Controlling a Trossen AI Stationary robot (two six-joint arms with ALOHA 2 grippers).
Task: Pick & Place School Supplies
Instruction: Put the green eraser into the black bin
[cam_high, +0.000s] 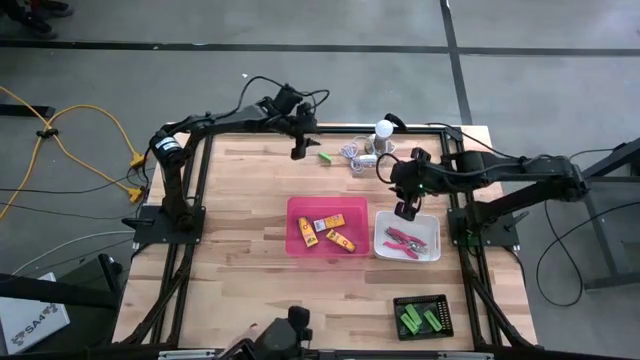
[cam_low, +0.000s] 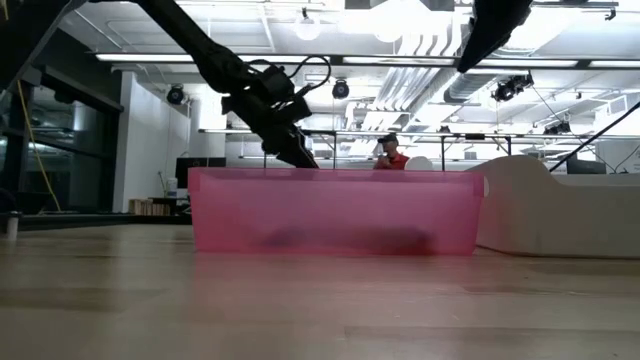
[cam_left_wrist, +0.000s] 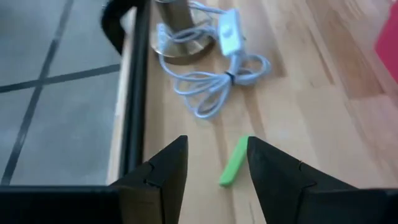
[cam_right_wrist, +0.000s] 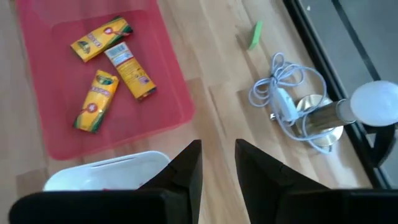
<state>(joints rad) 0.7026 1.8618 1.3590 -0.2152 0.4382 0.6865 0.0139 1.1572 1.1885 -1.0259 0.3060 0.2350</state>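
From the high view I see a wooden desk (cam_high: 250, 200) on a grey floor, with yellow cables off to the left. The pink tray (cam_high: 300, 212) holds three yellow boxes (cam_high: 322, 231), the white tray (cam_high: 432, 240) one pink-handled tool (cam_high: 402, 241), the black tray (cam_high: 420, 301) green sticks (cam_high: 420, 319). One stick (cam_high: 325, 157) lies loose near the far edge, just beside the left claw (cam_high: 298, 152); the right claw (cam_high: 405, 209) hovers over the white tray's edge. The low view shows a bright hall behind the pink tray (cam_low: 335, 210). In the left wrist view the claw (cam_left_wrist: 216, 163) is spread, the stick (cam_left_wrist: 235, 161) between its tips. In the right wrist view the claw (cam_right_wrist: 217, 155) stands slightly parted and empty; I can't read the box (cam_right_wrist: 101, 38) print.
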